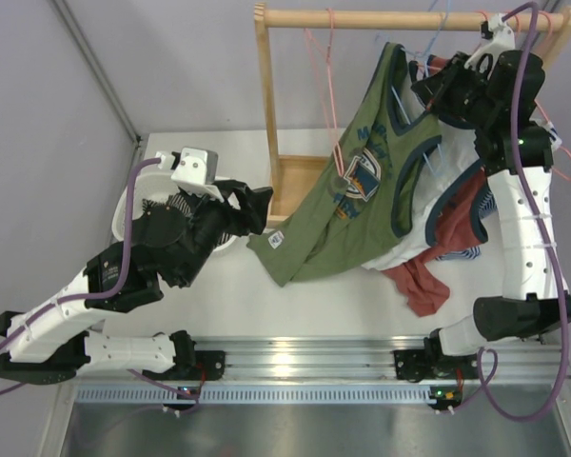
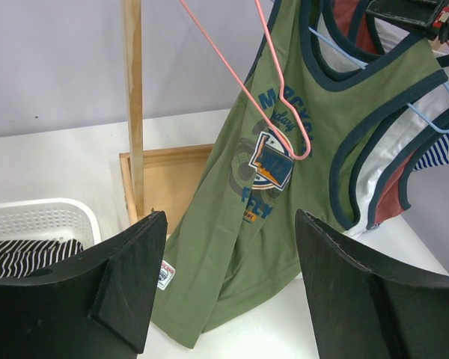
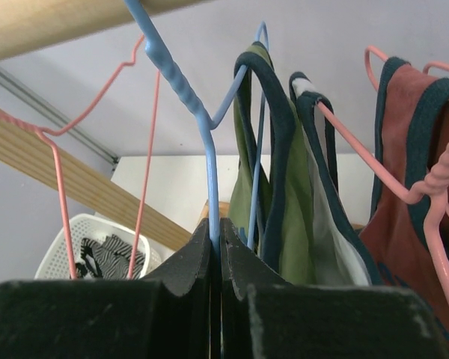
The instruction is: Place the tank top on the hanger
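The olive-green tank top point(image 1: 347, 205) with navy trim and a blue-white graphic hangs from the light-blue hanger point(image 1: 421, 143), its hem resting on the table. It also shows in the left wrist view point(image 2: 284, 187) and the right wrist view point(image 3: 284, 187). My right gripper point(image 3: 218, 228) is shut on the blue hanger's wire point(image 3: 202, 127) just under the wooden rail point(image 1: 381, 17); in the top view it point(image 1: 447, 90) is high at the rack's right. My left gripper point(image 2: 228, 277) is open and empty, high above the table point(image 1: 252, 209), left of the tank top's hem.
A wooden rack post point(image 1: 265, 114) and base tray point(image 1: 295, 186) stand between the arms. Pink hangers point(image 1: 328, 86) hang on the rail, with a white top point(image 1: 438, 186) and a rust-red garment point(image 1: 423, 281). A white basket point(image 2: 37, 221) holds a striped garment point(image 2: 26, 254).
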Controlling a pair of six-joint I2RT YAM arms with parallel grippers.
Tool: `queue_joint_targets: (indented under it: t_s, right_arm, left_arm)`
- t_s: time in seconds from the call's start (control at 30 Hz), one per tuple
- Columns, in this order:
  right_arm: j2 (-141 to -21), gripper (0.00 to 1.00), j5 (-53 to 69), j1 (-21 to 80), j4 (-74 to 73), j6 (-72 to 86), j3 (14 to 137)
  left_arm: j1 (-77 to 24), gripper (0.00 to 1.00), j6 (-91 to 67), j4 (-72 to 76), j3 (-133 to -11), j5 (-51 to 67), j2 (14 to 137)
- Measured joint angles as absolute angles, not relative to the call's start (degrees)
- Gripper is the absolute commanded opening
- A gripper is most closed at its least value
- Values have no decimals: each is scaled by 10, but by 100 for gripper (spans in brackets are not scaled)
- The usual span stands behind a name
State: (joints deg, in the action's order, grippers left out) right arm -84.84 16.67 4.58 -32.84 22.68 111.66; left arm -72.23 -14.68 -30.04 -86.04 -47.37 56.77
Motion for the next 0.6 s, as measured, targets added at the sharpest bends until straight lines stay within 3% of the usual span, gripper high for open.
queue_joint_targets:
  t_s: [0.23, 0.33, 0.37, 0.6]
  right_arm:
    - [-843, 3, 166, 46, -327, 226, 1083]
    - [-837, 18, 165, 46, -326, 227, 1074]
    - [-833, 26, 164, 46, -326, 227, 1070]
    - [-800, 48, 155, 44, -330, 221, 1068]
  left_arm:
    - [-722, 74, -147, -300, -860, -474, 568]
    - [-722, 74, -148, -300, -856, -473, 568]
    - [-722, 74, -148, -300, -856, -473, 569]
    - [-722, 74, -150, -300, -853, -471, 572]
